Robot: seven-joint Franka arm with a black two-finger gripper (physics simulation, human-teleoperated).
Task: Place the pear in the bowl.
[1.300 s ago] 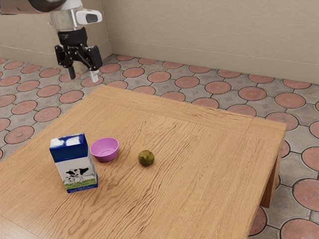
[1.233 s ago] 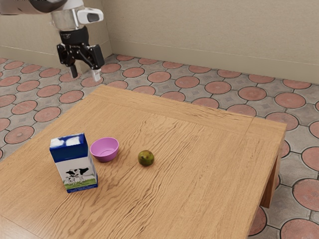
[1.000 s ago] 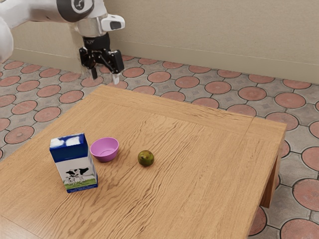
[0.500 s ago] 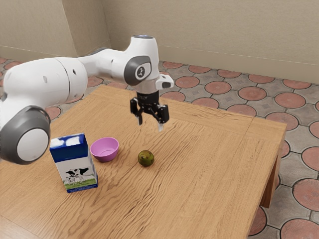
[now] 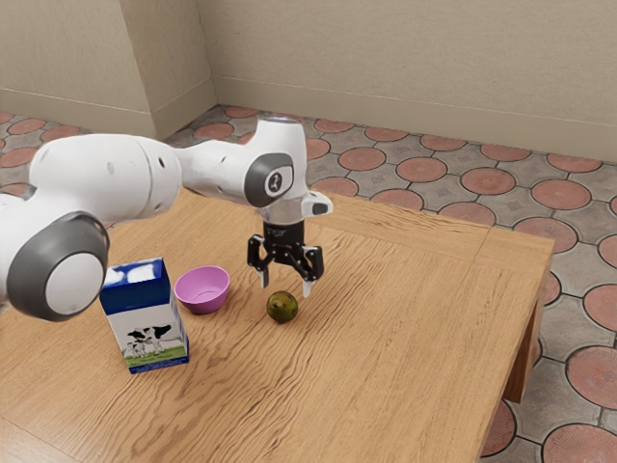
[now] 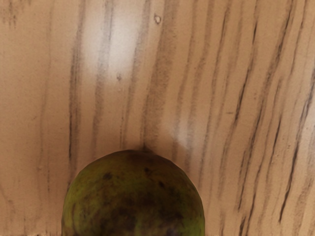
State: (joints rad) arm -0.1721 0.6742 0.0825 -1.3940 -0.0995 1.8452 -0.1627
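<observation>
My black gripper (image 5: 285, 287) points down just above the pear, its two fingers spread apart with nothing gripped. The dark green pear (image 5: 282, 308) rests on the table beneath the fingertips. In the wrist view the pear (image 6: 133, 196) looms large at the lower edge, just under my hand. A pink bowl (image 5: 202, 290) stands on the table, a short way toward the exterior view's left from the pear; its inside looks bare.
A blue and white milk carton (image 5: 149, 323) stands upright close beside the bowl, on the exterior view's left. The wooden table (image 5: 386, 347) extends around them, with an edge at the exterior view's right.
From beyond the table's far left corner, my arm has swung toward the exterior view's right and come down over the pear. The pear, bowl and carton have stayed put.
</observation>
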